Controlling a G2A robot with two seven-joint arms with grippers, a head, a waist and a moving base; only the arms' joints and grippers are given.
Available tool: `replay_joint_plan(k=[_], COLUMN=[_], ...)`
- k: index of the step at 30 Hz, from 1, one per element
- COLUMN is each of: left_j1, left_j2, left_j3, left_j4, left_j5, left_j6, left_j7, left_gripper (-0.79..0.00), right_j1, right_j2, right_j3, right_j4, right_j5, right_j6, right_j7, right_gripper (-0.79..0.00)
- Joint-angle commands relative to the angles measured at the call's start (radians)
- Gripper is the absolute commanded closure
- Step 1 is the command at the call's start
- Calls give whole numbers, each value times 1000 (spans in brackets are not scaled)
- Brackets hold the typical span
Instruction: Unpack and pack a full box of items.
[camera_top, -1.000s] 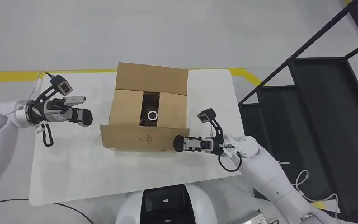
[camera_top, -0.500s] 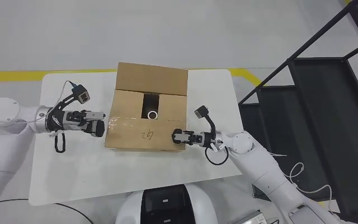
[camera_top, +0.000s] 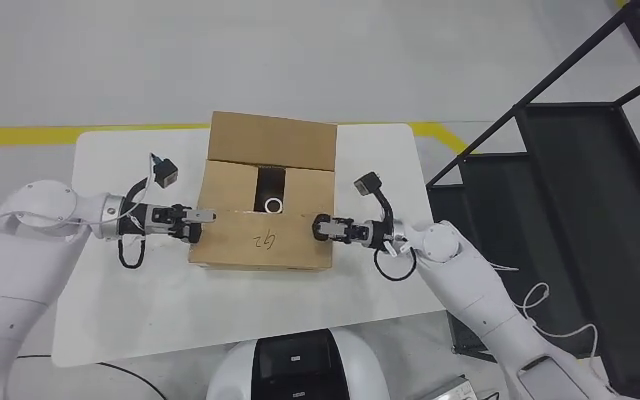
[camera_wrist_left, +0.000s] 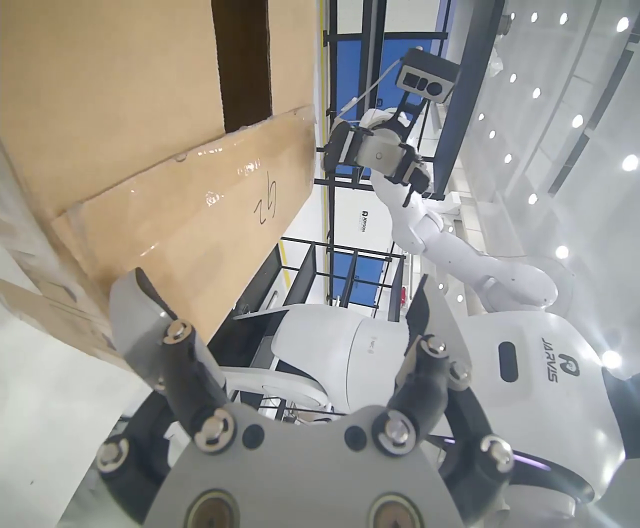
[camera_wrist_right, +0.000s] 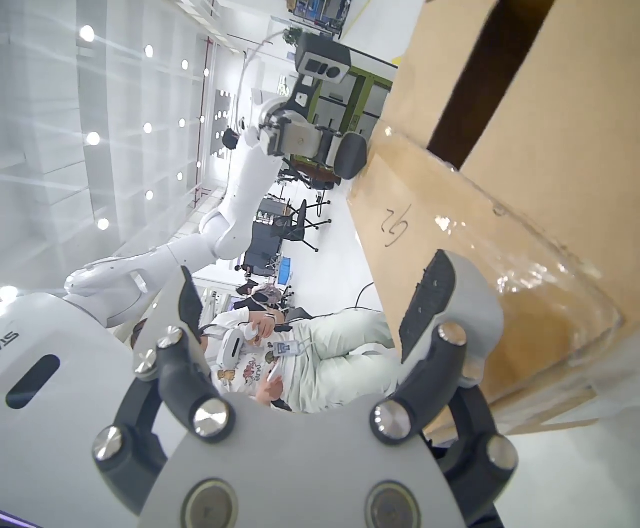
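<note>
Box (camera_top: 310, 195) is on the white table (camera_top: 120, 300), mid-width, toward the far edge. Far flap (camera_top: 270, 135) is thrown back. The two side flaps (camera_top: 226, 190) are folded in over the top with a dark gap (camera_top: 268, 180) between them. Through the gap we see one round item (camera_top: 273, 206), dark with a pale ring on top; we can't tell what it is. Near flap (camera_top: 262, 240), the one with a handwritten mark and clear tape along one edge, spans the side facing the robot. Each of its short ends meets a gripper.

Left gripper (camera_top: 200, 215) is at the flap's left end, fingers spread wide with nothing between them. In its wrist view one finger (camera_wrist_left: 132, 300) sits right at the flap's corner and the other is well off the cardboard. The flap runs away from that first finger toward the other arm. We think it touches at the corner, but the angle is too oblique to confirm.

Right gripper (camera_top: 322, 227) is at the flap's right end, also spread and holding nothing. In its wrist view one finger pad (camera_wrist_right: 425, 300) faces the flap's taped corner, just beside it, and the other finger is clear of the box. The gap in the top lies beyond that pad.

The flap lies between the two sets of fingers, and the grippers are roughly level with each other across the box.

Farther out, a yellow floor line (camera_top: 100, 130) runs beyond the table's far edge. A black stair frame (camera_top: 560, 150) stands on the right gripper's side, well apart from its fingers.
</note>
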Motion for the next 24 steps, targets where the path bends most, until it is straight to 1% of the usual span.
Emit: replay_joint_plan(k=[1, 3, 5, 7, 8, 10, 14, 20, 24], left_j1=[-2, -3, 0, 6, 11, 21, 40, 52, 53], left_j2=[-1, 0, 2, 5, 7, 12, 19, 21, 19], left_j3=[-3, -11, -23, -36, -43, -58, -78, -81, -80], left_j4=[2, 2, -3, -16, -24, -40, -70, -99, -107], left_j5=[-1, -5, -4, 3, 7, 15, 30, 65, 73], left_j6=[-2, -7, -14, -22, -26, -28, -20, -5, 2], left_j7=[-3, -5, -3, 3, 3, 7, 10, 17, 14], left_gripper=[-785, -785, -785, -785, -785, -785, -785, -785, -785], right_j1=[32, 78, 134, 180, 208, 252, 351, 434, 470], right_j2=[1, 0, -2, -10, -12, -22, -46, -88, -121], right_j3=[35, 57, 60, 49, 43, 25, -29, -98, -136], right_j4=[40, 89, 142, 185, 214, 277, 424, 568, 631], right_j5=[10, -18, -76, -86, -127, -146, -232, -253, -189], right_j6=[-23, -40, -18, 3, 10, 27, 57, 65, 25], right_j7=[-35, -72, -101, -128, -139, -173, -230, -291, -255], right_gripper=[-785, -785, -785, -785, -785, -785, -785, -785, -785])
